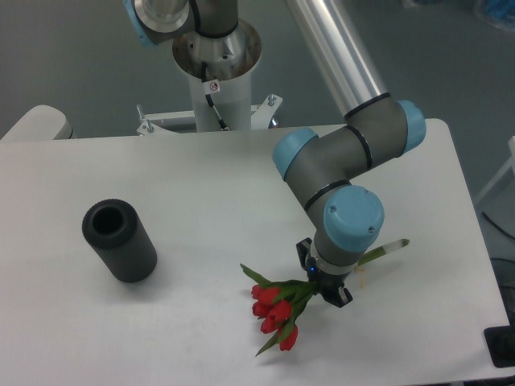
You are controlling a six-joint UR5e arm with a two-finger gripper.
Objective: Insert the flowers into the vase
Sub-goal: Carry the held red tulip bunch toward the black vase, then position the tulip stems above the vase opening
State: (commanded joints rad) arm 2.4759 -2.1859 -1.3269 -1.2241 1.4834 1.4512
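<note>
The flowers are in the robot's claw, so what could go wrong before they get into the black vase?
The claw grips the flowers by their stems, lying almost flat, so the red buds could drag on the table or slip loose. The stems' end sticks out behind the arm and must be turned downward to enter. The vase has a narrow hole, so a small miss could knock it over.

The arm descends from the far upper middle as a long silver tube, slanting down and to the right to a grey elbow joint with a light blue cap at the right. From there the grey wrist links fold back leftward and toward the near side, each joint capped in light blue. The last wrist joint faces the camera, hiding most of the tool (320, 283) below it. The dark tool points down, low over the tabletop (201, 193), its jaws closed on the flowers (278, 310) at the stems.
</note>
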